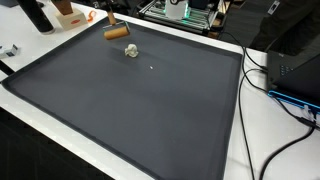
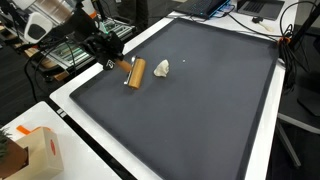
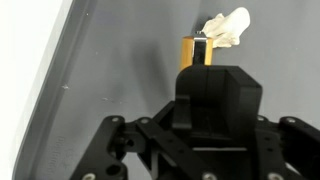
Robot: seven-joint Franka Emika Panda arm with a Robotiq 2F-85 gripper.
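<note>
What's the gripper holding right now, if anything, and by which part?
The gripper seems to clamp the brown roller by its handle, though the contact itself is partly hidden. The white crumpled piece lies free beside it.

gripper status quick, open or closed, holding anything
Gripper: jaws look closed on the handle of the brown roller, which sits right next to the white crumpled piece.
</note>
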